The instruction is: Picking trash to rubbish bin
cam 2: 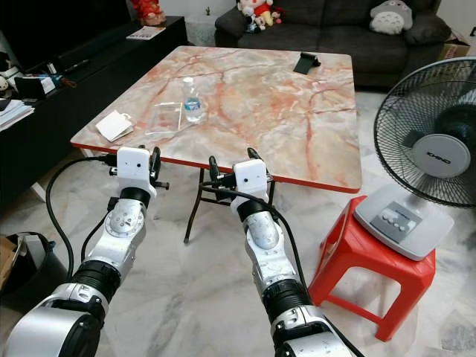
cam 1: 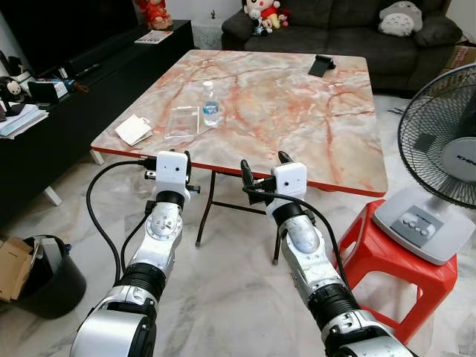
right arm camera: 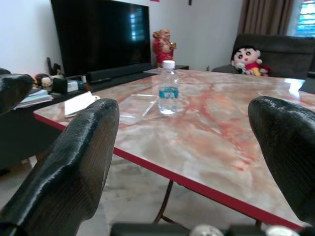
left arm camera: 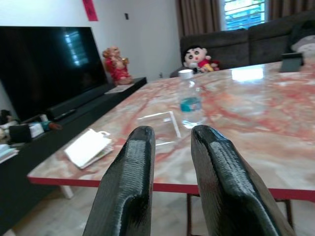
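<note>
Nearest the camera, both silver arms reach toward the near edge of the marble worktop. At 11 o'clock the left pincer has its fingers close together with a narrow gap, gripping nothing. At 1 o'clock the right pincer is spread wide and empty. Low at 9 o'clock a black rubbish bin stands on the floor. Farther, at 12 o'clock on the worktop, a plastic water bottle stands upright, a clear flat plastic piece just beside it and a white folded packet near the worktop's left edge. Beyond, at 1 o'clock, lies a dark phone stand.
</note>
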`<state>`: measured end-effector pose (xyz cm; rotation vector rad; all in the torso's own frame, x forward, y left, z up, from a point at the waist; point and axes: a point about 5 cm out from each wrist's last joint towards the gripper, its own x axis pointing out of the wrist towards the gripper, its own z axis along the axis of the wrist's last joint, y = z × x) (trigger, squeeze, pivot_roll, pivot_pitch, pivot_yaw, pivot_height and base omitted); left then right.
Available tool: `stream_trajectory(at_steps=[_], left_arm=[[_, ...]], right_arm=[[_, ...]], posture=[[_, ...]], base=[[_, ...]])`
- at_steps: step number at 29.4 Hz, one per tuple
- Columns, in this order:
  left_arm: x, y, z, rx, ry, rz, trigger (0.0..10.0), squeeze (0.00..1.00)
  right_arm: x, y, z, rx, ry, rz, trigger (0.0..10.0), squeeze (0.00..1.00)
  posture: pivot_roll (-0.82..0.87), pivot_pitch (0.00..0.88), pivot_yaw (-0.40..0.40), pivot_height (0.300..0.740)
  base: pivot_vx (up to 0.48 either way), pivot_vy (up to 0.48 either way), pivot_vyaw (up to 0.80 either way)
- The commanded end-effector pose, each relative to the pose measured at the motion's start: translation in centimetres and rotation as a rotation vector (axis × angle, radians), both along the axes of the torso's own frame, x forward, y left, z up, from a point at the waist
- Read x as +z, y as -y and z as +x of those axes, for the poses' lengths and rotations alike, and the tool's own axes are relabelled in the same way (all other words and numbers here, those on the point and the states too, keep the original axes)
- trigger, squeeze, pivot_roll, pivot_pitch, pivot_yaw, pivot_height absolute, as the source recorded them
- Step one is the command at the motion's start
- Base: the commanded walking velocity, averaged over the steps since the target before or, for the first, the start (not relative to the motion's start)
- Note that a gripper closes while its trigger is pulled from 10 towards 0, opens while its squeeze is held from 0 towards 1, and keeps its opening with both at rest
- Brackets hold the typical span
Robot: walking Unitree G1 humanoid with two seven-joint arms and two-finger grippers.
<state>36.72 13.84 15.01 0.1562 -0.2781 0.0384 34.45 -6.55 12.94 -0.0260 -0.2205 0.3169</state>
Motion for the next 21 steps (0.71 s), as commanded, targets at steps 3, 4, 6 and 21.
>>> stream_trajectory(at_steps=[3,4,6,21], left_arm=[[1.1,-0.5,0.4,0.034,0.029,0.001,10.0,0.00],[1.2,-0.6,0.4,0.036,0.031,0.001,10.0,0.00],[1.3,-0.6,0.4,0.039,0.032,0.001,10.0,0.00],[1.9,-0.4,0.5,0.038,0.046,-0.002,10.0,0.00]], right_arm=[[1.3,-0.5,0.1,0.021,0.060,-0.023,10.0,0.00],[1.4,-0.5,0.1,0.021,0.064,-0.027,10.0,0.00],[1.6,-0.6,0.0,0.022,0.070,-0.026,10.0,0.00],[2.0,-0.9,0.0,0.045,0.060,0.019,10.0,0.00]], posture=[[-0.09,0.009,0.033,0.740],[-0.09,0.009,0.033,0.740],[-0.09,0.009,0.033,0.740],[-0.08,0.005,0.033,0.740]], base=[[0.271,0.000,0.00],[0.292,0.000,0.65],[0.294,0.000,0.77],[0.297,0.000,0.09]])
